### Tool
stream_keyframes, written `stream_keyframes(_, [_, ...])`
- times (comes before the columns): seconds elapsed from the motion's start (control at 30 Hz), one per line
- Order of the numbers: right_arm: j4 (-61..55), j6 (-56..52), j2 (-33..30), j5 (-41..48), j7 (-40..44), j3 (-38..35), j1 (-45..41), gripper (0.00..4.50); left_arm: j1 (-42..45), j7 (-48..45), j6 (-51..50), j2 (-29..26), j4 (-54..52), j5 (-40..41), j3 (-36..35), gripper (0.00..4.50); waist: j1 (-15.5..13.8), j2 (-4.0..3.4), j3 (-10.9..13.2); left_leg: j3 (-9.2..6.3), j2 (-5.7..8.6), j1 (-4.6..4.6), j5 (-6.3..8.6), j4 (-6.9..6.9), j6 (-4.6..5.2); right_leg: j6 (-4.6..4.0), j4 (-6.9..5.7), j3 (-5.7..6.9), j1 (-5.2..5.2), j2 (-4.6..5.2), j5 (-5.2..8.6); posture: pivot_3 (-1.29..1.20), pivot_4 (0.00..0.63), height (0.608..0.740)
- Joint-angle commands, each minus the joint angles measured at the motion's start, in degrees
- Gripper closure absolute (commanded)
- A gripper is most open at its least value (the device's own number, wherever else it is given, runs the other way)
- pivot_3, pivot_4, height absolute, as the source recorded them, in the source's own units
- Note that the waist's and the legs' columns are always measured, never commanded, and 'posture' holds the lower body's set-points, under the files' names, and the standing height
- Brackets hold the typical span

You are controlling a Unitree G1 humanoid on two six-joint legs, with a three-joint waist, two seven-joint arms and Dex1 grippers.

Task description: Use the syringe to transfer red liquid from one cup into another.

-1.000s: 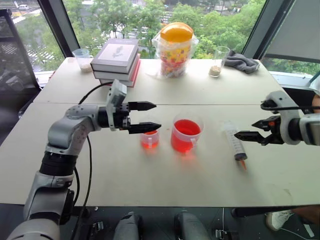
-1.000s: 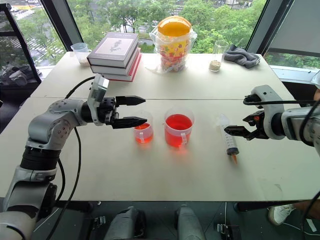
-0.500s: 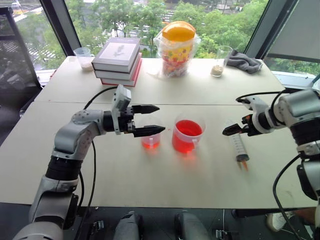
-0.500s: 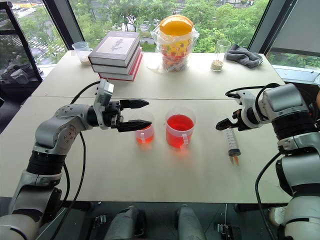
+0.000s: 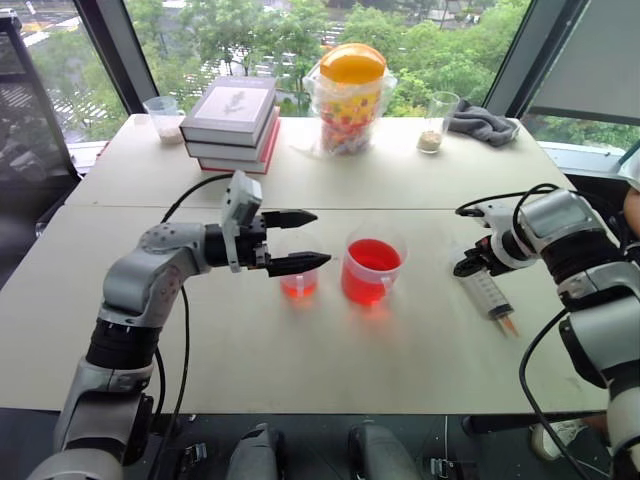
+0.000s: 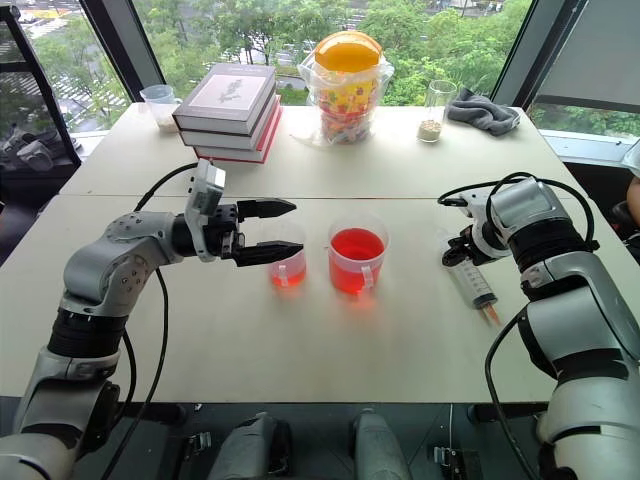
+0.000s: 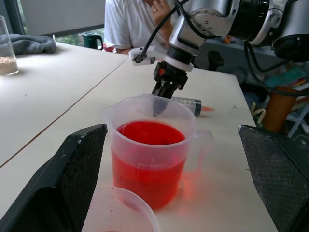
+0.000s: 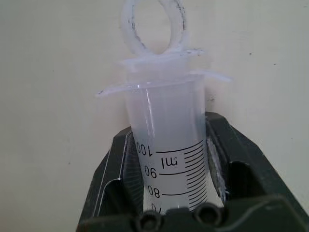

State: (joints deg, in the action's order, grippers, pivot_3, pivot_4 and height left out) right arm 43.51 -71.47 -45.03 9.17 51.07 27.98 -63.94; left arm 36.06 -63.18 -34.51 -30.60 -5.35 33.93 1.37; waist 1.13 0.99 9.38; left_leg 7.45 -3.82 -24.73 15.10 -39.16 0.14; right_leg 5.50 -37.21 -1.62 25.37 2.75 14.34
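The syringe lies on the table at the right, its orange tip toward the near right. My right gripper points down and is shut on the barrel near the plunger end; its fingers flank the clear barrel. The handled cup of red liquid stands mid-table. The small cup of red stands just left of it. My left gripper hovers level over the small cup, open and empty, pointing at the handled cup.
Along the table's far edge stand a stack of books, a bagged candy jar, a tall glass with grains, a grey cloth and a small clear cup. A person in a white shirt sits beyond the table's right end.
My right gripper came down and forward onto the syringe and shut on its barrel. The syringe's tip swung to the right. The left arm stayed put.
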Motion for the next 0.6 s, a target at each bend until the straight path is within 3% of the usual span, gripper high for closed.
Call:
stream_keyframes(0.03, [-2.94, -1.77, 0.58, -0.62, 1.8, 0.1, 0.83, 3.08, 1.35, -0.47, 0.5, -0.63, -0.7, 0.6, -0.81, 0.0, -0.01, 0.0, 0.0, -0.01, -0.01, 0.01, 0.0, 0.01, 0.0, 0.0, -0.01, 0.0, 0.0, -0.01, 0.0, 0.0, 0.15, 0.74])
stream_keyframes(0.2, [-8.68, -3.29, -1.44, -0.64, -2.1, -7.41, 1.1, 3.08, 3.78, -2.29, 1.3, -1.39, 1.71, -0.02, -0.45, 0.0, -0.12, 0.0, 0.0, 0.0, -0.01, 0.01, 0.0, 0.02, 0.0, 0.0, -0.02, 0.02, 0.02, -0.01, 0.0, 0.0, 0.15, 0.74])
stream_keyframes(0.4, [-30.42, 2.59, -2.59, 2.53, -9.94, -27.0, 4.1, 3.08, 7.3, -4.51, 2.9, -2.11, 6.29, -1.21, -0.25, 0.0, -0.33, -0.06, 0.04, 0.03, 0.0, -0.04, 0.0, 0.03, -0.01, 0.0, -0.01, 0.01, 0.07, 0.02, 0.0, 0.0, 0.15, 0.74])
stream_keyframes(0.6, [-55.6, 10.15, 7.11, 11.18, -14.99, -44.81, 10.43, 3.08, 11.63, -7.7, 4.09, -2.7, 10.89, -1.79, -0.13, 0.0, -0.35, -0.06, 0.03, -0.03, -0.03, -0.04, -0.01, 0.09, -0.02, 0.02, -0.02, 0.09, 0.06, -0.04, 0.0, 0.0, 0.15, 0.74])
